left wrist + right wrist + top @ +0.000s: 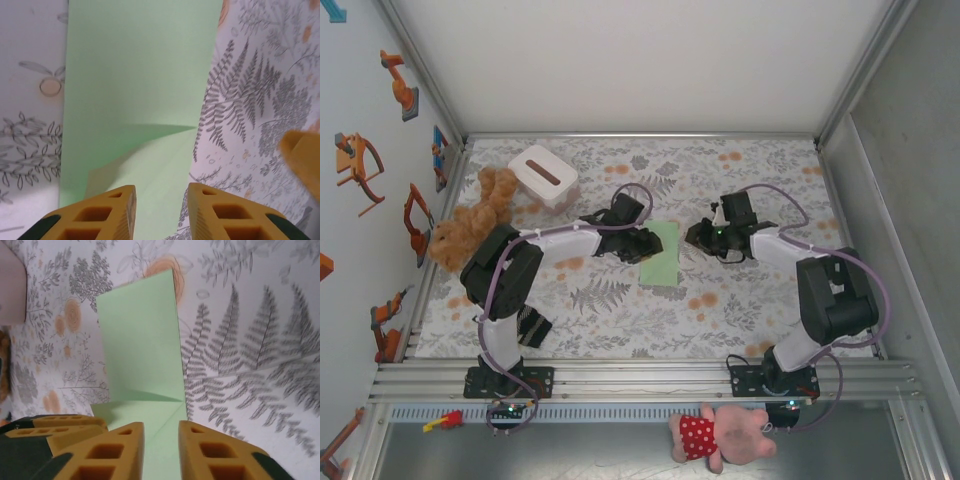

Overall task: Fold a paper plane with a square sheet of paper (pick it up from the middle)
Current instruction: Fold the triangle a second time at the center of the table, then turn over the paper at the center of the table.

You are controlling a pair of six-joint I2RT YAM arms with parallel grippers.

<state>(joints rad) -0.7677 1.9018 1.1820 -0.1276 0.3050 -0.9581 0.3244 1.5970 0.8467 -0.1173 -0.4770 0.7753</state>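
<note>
Shows the square sheet of paper [661, 255] lying on the floral table [740, 300] between the two arms, folded to a narrow strip, one flap lifting off the layer beneath. Shows the left jaws narrowly parted over the strip's left edge, pale green visible through the gap between the yellow fingers [100, 215], nothing pinched. Shows the right jaws likewise narrowly parted, near the strip's right edge, gripping nothing.

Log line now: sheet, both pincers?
sheet: folded narrow, on table | left pincer: open at its edge | right pincer: open beside it
</note>
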